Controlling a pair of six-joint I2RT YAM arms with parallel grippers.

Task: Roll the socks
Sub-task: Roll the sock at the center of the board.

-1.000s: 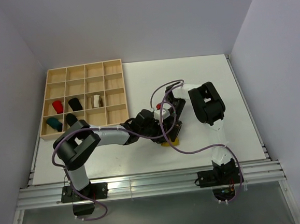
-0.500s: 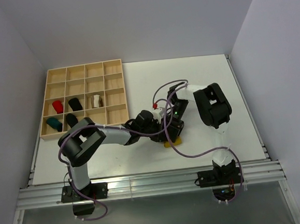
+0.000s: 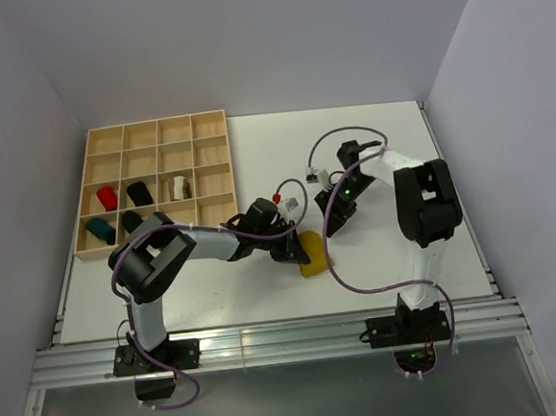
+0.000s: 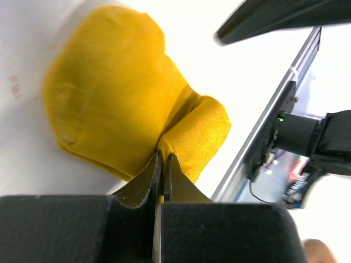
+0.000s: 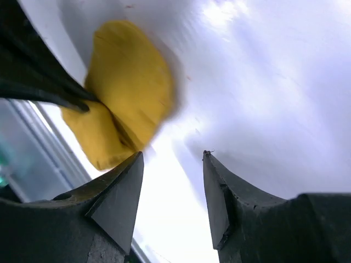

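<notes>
A mustard yellow sock, folded into a stubby bundle, lies on the white table near the front middle. My left gripper reaches it from the left and is shut on a fold of its edge; the left wrist view shows the thin jaws pinching yellow fabric. My right gripper hangs a little up and right of the sock, open and holding nothing. In the right wrist view its fingers stand apart over bare table, with the sock beyond them.
A wooden compartment tray sits at the back left. It holds rolled socks: red, black, white and brown, teal and another dark one. Purple cables loop above both wrists. The table's metal rail runs along the front.
My right gripper opened, let go of the yellow sock and drew back up and to the right. My left gripper closed on the sock, which now lies uncovered.
</notes>
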